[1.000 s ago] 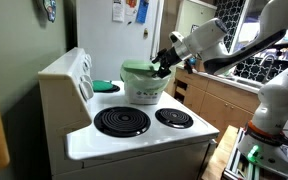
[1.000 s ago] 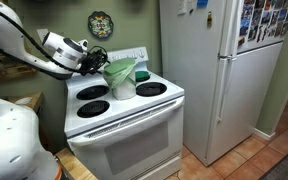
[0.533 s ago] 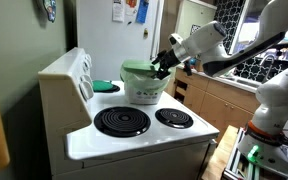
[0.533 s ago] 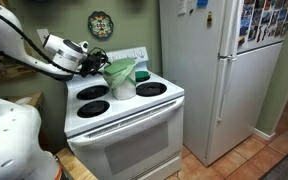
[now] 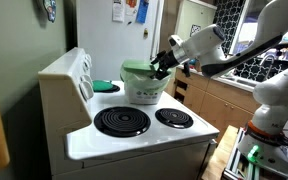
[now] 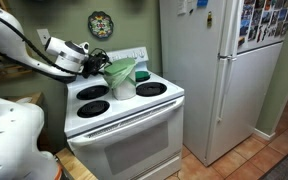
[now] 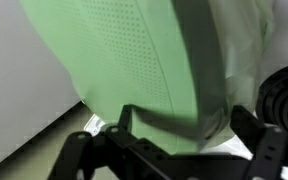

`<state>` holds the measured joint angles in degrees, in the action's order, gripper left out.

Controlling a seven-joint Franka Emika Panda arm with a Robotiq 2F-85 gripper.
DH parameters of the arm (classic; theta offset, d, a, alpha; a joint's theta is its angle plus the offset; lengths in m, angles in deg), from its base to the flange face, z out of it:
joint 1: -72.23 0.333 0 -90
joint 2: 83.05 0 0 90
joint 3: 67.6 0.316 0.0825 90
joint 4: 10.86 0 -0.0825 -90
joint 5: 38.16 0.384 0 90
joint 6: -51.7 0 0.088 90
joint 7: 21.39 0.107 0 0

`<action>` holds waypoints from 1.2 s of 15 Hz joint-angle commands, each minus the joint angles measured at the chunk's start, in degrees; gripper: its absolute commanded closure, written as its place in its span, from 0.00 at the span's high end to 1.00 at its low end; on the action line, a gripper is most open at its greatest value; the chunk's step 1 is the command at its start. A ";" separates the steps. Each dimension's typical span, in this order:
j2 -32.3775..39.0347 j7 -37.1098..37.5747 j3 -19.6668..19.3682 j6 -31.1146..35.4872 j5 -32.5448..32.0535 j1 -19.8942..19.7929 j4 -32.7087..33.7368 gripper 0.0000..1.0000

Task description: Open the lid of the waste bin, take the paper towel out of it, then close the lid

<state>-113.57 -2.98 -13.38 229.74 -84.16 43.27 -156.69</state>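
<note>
I am looking at the waste bin (image 5: pixel 144 92), a small whitish tapered bucket with pale green liner showing at its rim. It is sitting in the middle of the white stove (image 5: pixel 134 140), between the burners. The green lid (image 5: pixel 137 68) is lying over the bin's mouth, and in an exterior view (image 6: pixel 119 70) it is showing tilted rather than level. In the wrist view its surface is filling most of the picture, pale green and finely dotted.

I am holding the arm stretched in over the stove from the side, forearm sloping down toward the bin. The gripper (image 5: pixel 161 68) is sitting right at the lid's edge. In the wrist view its dark fingers (image 7: pixel 267 150) are framing the lid's rim on either side, and the jaws are standing apart.
</note>
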 commanded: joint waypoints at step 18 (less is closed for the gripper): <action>-4.06 1.28 -1.73 1.90 0.85 -3.07 2.58 1.00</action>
<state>-118.32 -1.79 -14.17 231.94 -83.91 39.46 -154.16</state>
